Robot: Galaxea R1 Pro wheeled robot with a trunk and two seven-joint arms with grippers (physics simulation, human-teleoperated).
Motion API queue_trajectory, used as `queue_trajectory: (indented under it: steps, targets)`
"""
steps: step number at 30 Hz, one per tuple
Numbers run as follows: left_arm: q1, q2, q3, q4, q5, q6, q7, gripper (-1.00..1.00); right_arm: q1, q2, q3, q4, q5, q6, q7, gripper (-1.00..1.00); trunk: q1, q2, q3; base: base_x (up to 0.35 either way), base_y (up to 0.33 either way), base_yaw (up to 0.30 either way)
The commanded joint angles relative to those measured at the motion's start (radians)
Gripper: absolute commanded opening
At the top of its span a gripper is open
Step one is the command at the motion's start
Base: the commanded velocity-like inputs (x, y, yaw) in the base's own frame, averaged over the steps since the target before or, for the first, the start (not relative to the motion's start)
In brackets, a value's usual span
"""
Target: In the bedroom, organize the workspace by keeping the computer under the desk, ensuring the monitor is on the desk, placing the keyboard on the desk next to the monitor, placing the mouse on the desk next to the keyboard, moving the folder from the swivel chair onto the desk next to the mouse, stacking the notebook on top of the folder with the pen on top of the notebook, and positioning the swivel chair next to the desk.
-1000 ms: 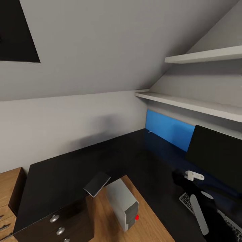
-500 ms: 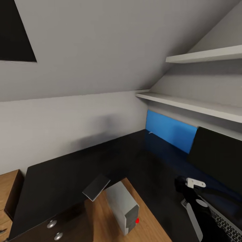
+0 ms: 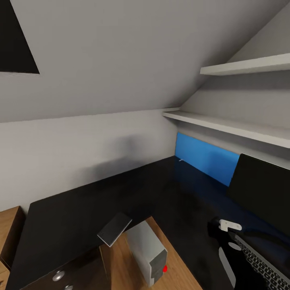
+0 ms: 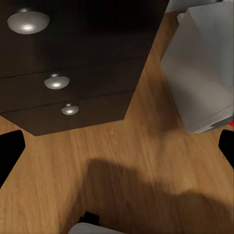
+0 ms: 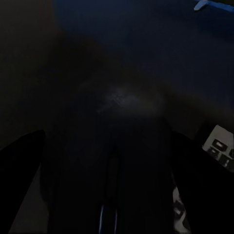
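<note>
Mouse (image 5: 114, 161) sitting between right gripper (image 5: 105, 161) fingers, pincer closing around it above desk (image 3: 121, 193), lower right of head frame. Keyboard (image 3: 262, 264) lying beside, monitor (image 3: 262, 193) behind. Computer (image 3: 149, 251) standing lower centre. Left gripper (image 4: 117, 151) fingers gaping wide, holding nothing, over floor (image 4: 117, 156).

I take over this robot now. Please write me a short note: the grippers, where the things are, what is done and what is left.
Left gripper: open, empty, over the floor by the drawers.
Right gripper: appears shut on the mouse, above the desk.
Done: monitor stands on the desk, keyboard lies in front of it.
Computer: on the floor at the desk's inner corner, not clearly under it.
Notebook: at the desk's inner edge.
Left: set the mouse beside the keyboard, then folder, notebook, pen, chair.
</note>
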Motion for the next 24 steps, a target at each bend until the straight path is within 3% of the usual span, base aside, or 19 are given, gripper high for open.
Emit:
queue_trajectory:
  steps: [1,7,19,24]
  targets:
    - [0.000,-0.001,0.000,-0.009,0.011,0.005,0.004,1.00,-0.010,0.000,0.001,0.018,0.000,0.001,-0.004,-1.00,0.001,-0.002,-0.002,0.000,0.000,0.000]
    - [0.000,-0.003,-0.001,-0.022,0.012,0.006,0.005,1.00,-0.039,-0.001,0.001,0.088,0.023,-0.054,-0.008,-1.00,0.020,-0.037,-0.017,0.000,0.000,0.000]
    - [0.000,-0.004,-0.001,-0.023,0.012,0.004,0.006,1.00,-0.051,-0.002,0.000,0.102,0.024,-0.062,-0.057,-1.00,0.066,-0.121,-0.055,0.000,0.000,0.000]
    - [0.000,-0.003,-0.012,-0.023,0.012,0.004,0.006,1.00,-0.103,-0.004,-0.002,0.192,0.023,-0.101,-0.100,-1.00,0.085,-0.156,-0.071,0.000,0.000,0.000]
